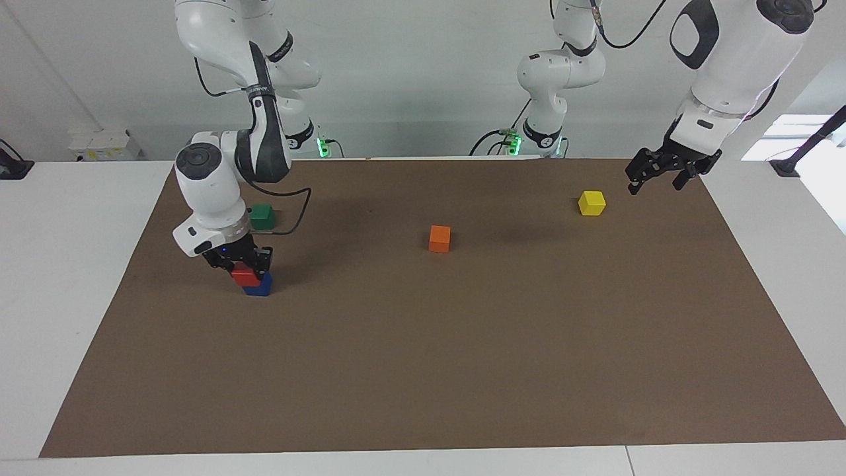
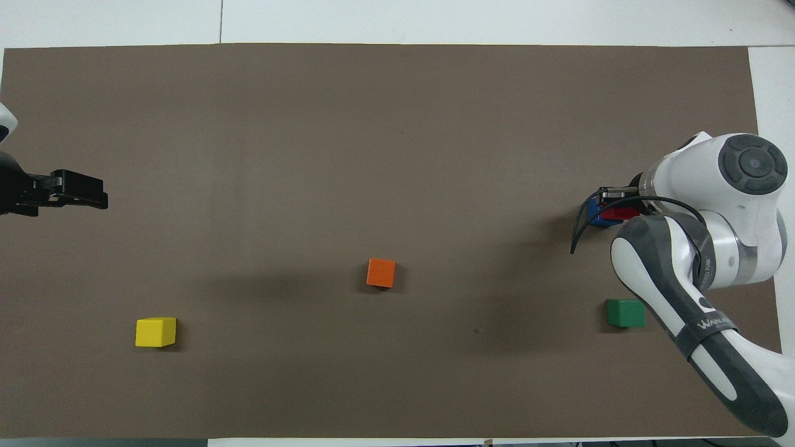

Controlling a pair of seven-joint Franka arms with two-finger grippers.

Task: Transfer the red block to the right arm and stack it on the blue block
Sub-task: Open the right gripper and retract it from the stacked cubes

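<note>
While the red block (image 1: 244,274) sits on top of the blue block (image 1: 259,285) at the lower left of the facing view, the right gripper (image 1: 246,263) has its black fingers clamped on the red one. Both are small matte cubes with crisp edges. From overhead the stack is mostly buried under the right arm's wrist, so only slivers of red (image 2: 621,213) and blue (image 2: 596,214) peek out at mid right. A green cube (image 1: 262,216) sits just above the stack in the facing view, half tucked by the arm. Orange cube (image 1: 439,238) is dead centre, yellow cube (image 1: 591,202) upper right, all on the flat brown mat (image 1: 423,370). The left gripper (image 1: 654,180) hangs at the upper right, fingers spread apart, cut off at the overhead frame's left edge.
</note>
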